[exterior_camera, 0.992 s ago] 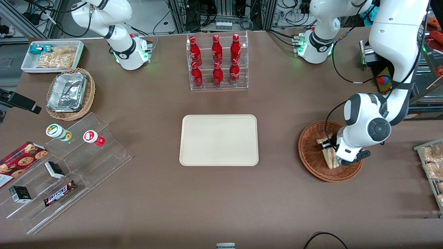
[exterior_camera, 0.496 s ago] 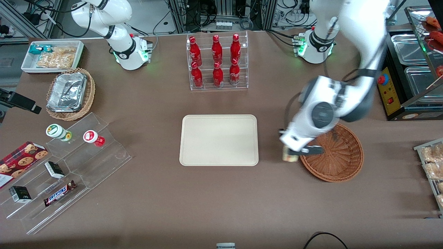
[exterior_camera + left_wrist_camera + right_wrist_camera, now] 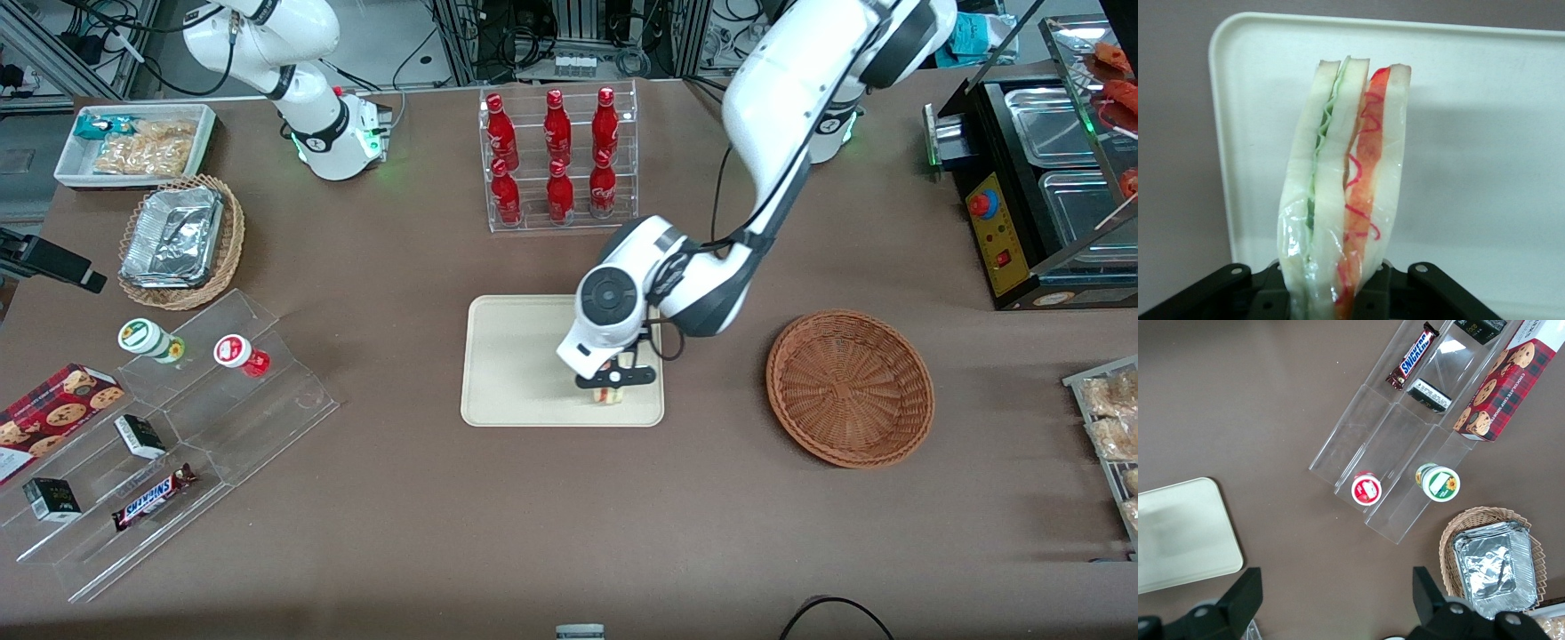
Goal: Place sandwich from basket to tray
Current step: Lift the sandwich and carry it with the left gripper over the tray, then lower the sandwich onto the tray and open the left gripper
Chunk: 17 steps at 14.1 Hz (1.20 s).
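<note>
My left gripper (image 3: 612,384) is shut on the sandwich (image 3: 608,393), a clear-wrapped wedge of white bread with green and red-orange filling. It holds the sandwich over the cream tray (image 3: 516,364), at the part of the tray nearest the front camera and toward the basket. In the left wrist view the sandwich (image 3: 1345,187) stands upright between the black fingers (image 3: 1265,297), with the tray (image 3: 1485,133) under it. The reddish-brown wicker basket (image 3: 849,387) stands beside the tray toward the working arm's end and holds nothing.
A clear rack of red bottles (image 3: 558,156) stands farther from the camera than the tray. Acrylic steps (image 3: 169,427) with snacks, a tan basket of foil containers (image 3: 178,238) and a white snack bin (image 3: 133,142) lie toward the parked arm's end. Bagged snacks (image 3: 1111,418) sit at the working arm's end.
The gripper lifted the sandwich out of the basket and carried it sideways across the table to above the tray. The basket now holds nothing.
</note>
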{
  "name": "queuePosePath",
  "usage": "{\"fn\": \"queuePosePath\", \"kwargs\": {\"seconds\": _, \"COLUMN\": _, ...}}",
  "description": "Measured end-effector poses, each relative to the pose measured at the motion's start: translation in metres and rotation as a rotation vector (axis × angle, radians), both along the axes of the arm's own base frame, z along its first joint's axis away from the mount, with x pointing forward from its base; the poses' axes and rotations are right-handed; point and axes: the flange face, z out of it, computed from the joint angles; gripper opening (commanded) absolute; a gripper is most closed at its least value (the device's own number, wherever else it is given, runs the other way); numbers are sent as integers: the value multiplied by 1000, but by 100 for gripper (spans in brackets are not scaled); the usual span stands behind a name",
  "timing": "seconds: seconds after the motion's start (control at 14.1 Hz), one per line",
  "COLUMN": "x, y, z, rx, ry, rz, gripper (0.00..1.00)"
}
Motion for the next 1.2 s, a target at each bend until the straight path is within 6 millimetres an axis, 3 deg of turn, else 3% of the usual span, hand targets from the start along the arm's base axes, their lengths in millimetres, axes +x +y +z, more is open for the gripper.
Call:
{"fn": "queuePosePath", "kwargs": {"seconds": 0.07, "x": 0, "y": -9, "z": -5, "rx": 3, "ry": -10, "rz": 12, "gripper": 29}}
{"fn": "queuePosePath", "kwargs": {"seconds": 0.21, "x": -2, "y": -28, "z": -13, "rx": 6, "ry": -27, "rz": 31, "gripper": 58}}
{"fn": "queuePosePath", "kwargs": {"seconds": 0.28, "x": -4, "y": -34, "z": -17, "rx": 10, "ry": -35, "rz": 30, "gripper": 100}}
{"fn": "queuePosePath", "kwargs": {"seconds": 0.5, "x": -1, "y": -38, "z": -19, "rx": 17, "ry": -57, "rz": 25, "gripper": 100}}
{"fn": "queuePosePath", "kwargs": {"seconds": 0.71, "x": 14, "y": -34, "z": -4, "rx": 14, "ry": -100, "rz": 39, "gripper": 100}}
{"fn": "queuePosePath", "kwargs": {"seconds": 0.85, "x": 31, "y": -27, "z": 24, "rx": -8, "ry": -143, "rz": 65, "gripper": 100}}
{"fn": "queuePosePath", "kwargs": {"seconds": 0.99, "x": 47, "y": -13, "z": 64, "rx": -27, "ry": -179, "rz": 95, "gripper": 100}}
{"fn": "queuePosePath", "kwargs": {"seconds": 1.2, "x": 66, "y": 28, "z": 136, "rx": -13, "ry": -203, "rz": 149, "gripper": 100}}
